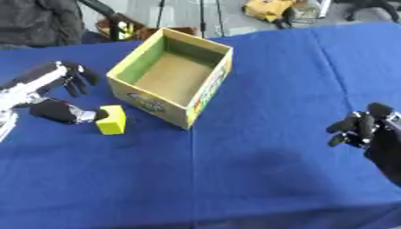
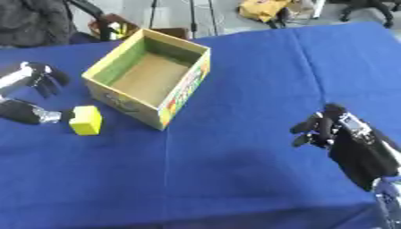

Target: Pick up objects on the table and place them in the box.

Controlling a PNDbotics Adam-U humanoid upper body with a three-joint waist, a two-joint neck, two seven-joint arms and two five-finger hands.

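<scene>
A yellow block lies on the blue tablecloth, just left of the open cardboard box, whose inside is bare. My left hand hovers at the block's left side, open; its thumb tip touches or nearly touches the block, while its fingers spread above and apart from it. My right hand rests at the lower right, fingers relaxed and curled slightly, holding nothing.
The blue table stretches wide in front and to the right of the box. Beyond the far edge stand a person in dark clothes, stands and a yellow object on the floor.
</scene>
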